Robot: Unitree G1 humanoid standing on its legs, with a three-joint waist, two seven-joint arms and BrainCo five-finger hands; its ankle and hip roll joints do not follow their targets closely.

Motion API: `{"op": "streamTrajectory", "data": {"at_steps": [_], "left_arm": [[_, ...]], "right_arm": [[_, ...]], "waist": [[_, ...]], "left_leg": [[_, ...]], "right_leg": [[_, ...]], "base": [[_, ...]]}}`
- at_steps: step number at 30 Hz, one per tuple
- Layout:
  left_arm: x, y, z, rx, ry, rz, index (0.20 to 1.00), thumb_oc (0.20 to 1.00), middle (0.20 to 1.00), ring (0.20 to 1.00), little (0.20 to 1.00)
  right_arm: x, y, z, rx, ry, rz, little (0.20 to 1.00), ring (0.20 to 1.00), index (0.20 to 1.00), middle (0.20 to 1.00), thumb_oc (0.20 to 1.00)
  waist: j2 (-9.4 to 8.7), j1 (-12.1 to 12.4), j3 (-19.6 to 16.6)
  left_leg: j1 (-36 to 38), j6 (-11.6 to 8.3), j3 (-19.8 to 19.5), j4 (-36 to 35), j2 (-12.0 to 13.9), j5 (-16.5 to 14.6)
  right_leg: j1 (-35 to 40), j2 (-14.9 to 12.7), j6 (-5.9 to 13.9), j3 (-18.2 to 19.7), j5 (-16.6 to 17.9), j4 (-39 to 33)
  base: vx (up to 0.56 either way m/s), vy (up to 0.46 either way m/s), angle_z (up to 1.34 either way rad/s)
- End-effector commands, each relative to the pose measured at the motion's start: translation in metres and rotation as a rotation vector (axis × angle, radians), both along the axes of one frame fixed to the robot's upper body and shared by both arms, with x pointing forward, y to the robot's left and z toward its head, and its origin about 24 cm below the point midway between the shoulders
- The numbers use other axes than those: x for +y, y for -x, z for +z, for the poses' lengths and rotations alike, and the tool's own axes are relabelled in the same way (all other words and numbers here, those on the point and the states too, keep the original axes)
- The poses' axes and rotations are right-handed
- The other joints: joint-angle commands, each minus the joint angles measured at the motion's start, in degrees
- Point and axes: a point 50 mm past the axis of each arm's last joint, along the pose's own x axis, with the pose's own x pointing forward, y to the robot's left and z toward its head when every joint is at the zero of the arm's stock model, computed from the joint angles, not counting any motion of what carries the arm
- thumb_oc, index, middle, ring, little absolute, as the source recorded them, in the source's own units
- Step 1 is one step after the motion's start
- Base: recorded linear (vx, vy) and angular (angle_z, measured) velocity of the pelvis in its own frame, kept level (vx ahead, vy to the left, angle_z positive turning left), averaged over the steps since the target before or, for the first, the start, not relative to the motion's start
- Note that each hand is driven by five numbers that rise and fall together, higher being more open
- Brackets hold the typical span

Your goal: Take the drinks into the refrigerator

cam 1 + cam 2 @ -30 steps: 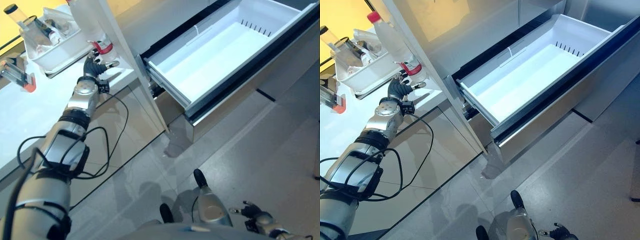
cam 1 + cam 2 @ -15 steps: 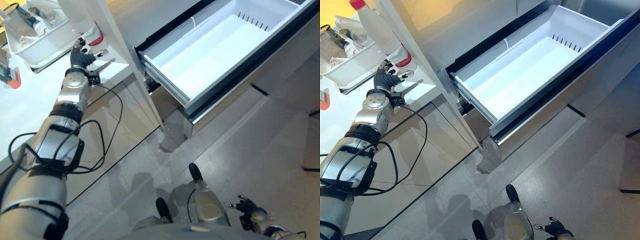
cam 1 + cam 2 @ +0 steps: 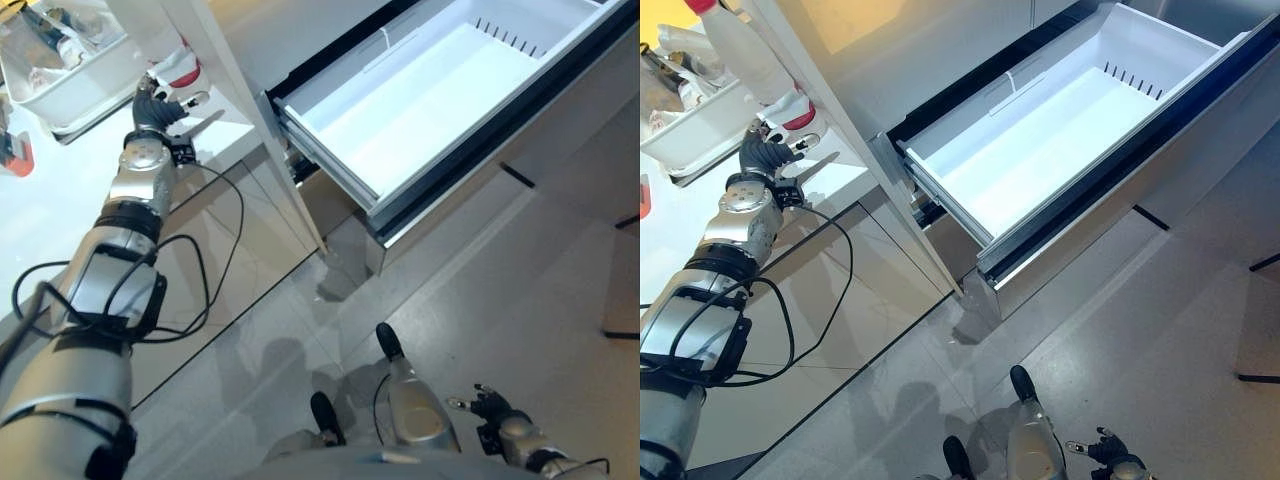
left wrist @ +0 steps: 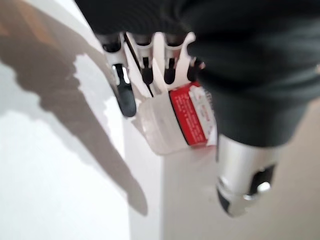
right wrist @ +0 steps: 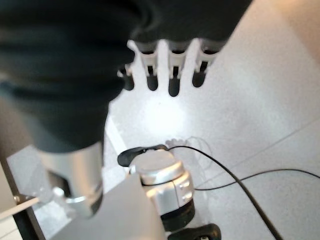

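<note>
The bottle (image 3: 755,60), clear with a red cap and a red label band near its base, stands on the white bench (image 3: 60,200) just beside a white tray (image 3: 695,135) of other items. The left robot hand (image 3: 765,150) is at the bottle's base; in the left wrist view its fingers (image 4: 125,92) are spread by the clear plastic beside the label, with the thumb on the other side, so it is open around the bottle low down. The right robot hand (image 3: 490,408) hangs low by the floor with fingers loosely spread, holding nothing.

The grip looks the main risk: if held so near the base, a tall bottle could tip or slip as it is lifted. It could also knock the tray, which it nearly touches, or catch the white panel (image 3: 240,110) that rises between bench and drawer.

The drawer (image 3: 1040,150) of the refrigerator is pulled fully out, white and bare inside, well apart from the bottle. The floor (image 3: 500,270) is grey tile.
</note>
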Motion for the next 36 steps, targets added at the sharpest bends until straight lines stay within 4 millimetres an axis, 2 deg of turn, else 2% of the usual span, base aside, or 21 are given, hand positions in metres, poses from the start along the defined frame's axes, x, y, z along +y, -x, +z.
{"op": "streamTrajectory", "data": {"at_steps": [1, 11, 18, 25, 32, 36], "left_arm": [[-0.002, -0.004, 0.029, -0.054, 0.052, 0.003, 1.000, 1.000, 1.000, 1.000, 1.000], [-0.004, -0.003, 0.049, -0.117, 0.067, 0.000, 1.000, 1.000, 1.000, 1.000, 1.000], [-0.011, -0.003, 0.064, -0.172, 0.055, -0.024, 1.000, 1.000, 1.000, 1.000, 1.000], [-0.026, -0.005, 0.073, -0.210, 0.050, -0.071, 1.000, 1.000, 1.000, 1.000, 1.000], [-0.028, -0.005, 0.074, -0.217, 0.048, -0.076, 1.000, 1.000, 1.000, 1.000, 1.000], [-0.033, -0.006, 0.083, -0.243, 0.071, -0.087, 1.000, 1.000, 1.000, 1.000, 1.000]], "right_arm": [[-0.001, -0.010, 0.004, -0.036, 0.009, 0.012, 1.000, 1.000, 1.000, 1.000, 1.000], [-0.003, -0.004, 0.002, -0.025, 0.004, -0.015, 1.000, 1.000, 1.000, 1.000, 1.000], [-0.004, -0.012, 0.006, -0.059, 0.006, -0.019, 1.000, 1.000, 1.000, 1.000, 1.000], [-0.005, -0.019, 0.010, -0.094, 0.009, -0.026, 1.000, 1.000, 1.000, 1.000, 1.000], [-0.008, -0.017, 0.010, -0.095, 0.016, -0.041, 1.000, 1.000, 1.000, 1.000, 1.000], [-0.009, -0.016, 0.010, -0.097, 0.015, -0.051, 1.000, 1.000, 1.000, 1.000, 1.000]], "waist": [[-1.31, -0.51, 1.25], [-1.67, -0.97, 1.50], [-1.71, -1.17, 1.93], [-1.43, -1.50, 2.21], [-1.28, -1.50, 2.64], [-1.27, -1.64, 2.71]], "left_leg": [[-3.15, 0.84, -2.64, 3.74, -0.58, -0.64], [-3.68, 0.74, -1.57, 3.34, -0.52, -0.47], [-4.72, 0.63, -1.23, 3.47, -0.49, -0.24], [-5.41, 0.49, -0.85, 2.99, -0.57, 0.09], [-5.65, 0.33, -0.86, 2.26, -0.59, 0.72], [-5.73, 0.24, -0.93, 1.82, -0.55, 0.95]], "right_leg": [[2.94, -1.56, 3.47, -1.00, -8.98, 4.87], [1.64, -1.26, 3.58, -0.30, -8.48, 4.59], [0.56, -1.12, 3.64, 0.16, -8.23, 4.42], [-0.51, -0.91, 3.59, 0.83, -7.83, 4.09], [-0.81, -0.83, 3.50, 0.61, -7.65, 3.77], [-1.10, -0.63, 3.36, 0.57, -7.63, 3.69]], "base": [[0.00, 0.000, 0.00], [0.00, 0.003, -0.01], [0.01, 0.001, -0.09], [0.01, -0.001, -0.02], [0.00, 0.000, 0.00], [0.00, 0.000, 0.00]]}}
